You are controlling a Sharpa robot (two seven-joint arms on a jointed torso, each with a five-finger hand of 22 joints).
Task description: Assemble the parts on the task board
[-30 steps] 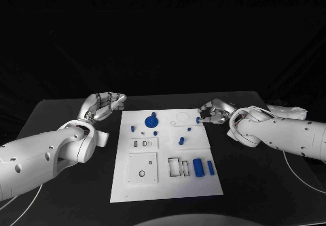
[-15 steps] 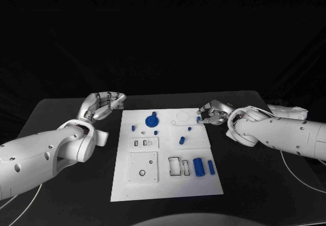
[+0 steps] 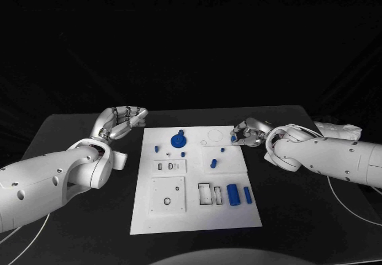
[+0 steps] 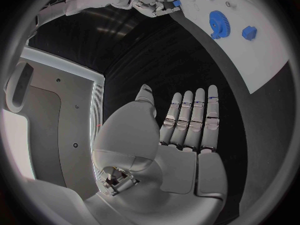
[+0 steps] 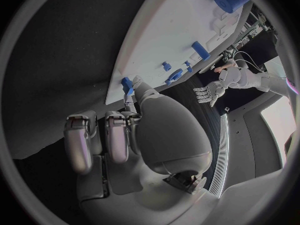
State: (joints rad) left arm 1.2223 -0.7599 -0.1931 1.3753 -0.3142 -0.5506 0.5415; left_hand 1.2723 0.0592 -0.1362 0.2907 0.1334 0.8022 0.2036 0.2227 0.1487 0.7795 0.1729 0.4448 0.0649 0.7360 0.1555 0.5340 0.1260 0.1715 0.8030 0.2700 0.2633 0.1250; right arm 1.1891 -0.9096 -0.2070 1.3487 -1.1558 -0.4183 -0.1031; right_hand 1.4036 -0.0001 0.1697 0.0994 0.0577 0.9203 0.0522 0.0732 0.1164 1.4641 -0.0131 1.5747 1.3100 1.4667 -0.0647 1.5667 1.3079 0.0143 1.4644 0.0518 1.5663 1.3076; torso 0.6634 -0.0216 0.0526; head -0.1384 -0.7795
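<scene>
Head view: the task board (image 3: pixel 195 221) lies centred on the black worktop (image 3: pixel 72 132); the right hand (image 3: pixel 248 134) pinches a small blue part (image 3: pixel 234 139) at the board's far right edge, apparently ready for insertion. Left wrist view: the left hand (image 4: pixel 187 130) hovers beside the board, fingers extended, holding nothing. Right wrist view: the pinched part (image 5: pixel 127 83) sits just above the board's edge; dark drapes surround the cell.

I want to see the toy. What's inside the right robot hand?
The right hand pinches a small blue part at the white task board's far right edge. Only a bit of blue shows; the fingers cover the rest.
</scene>
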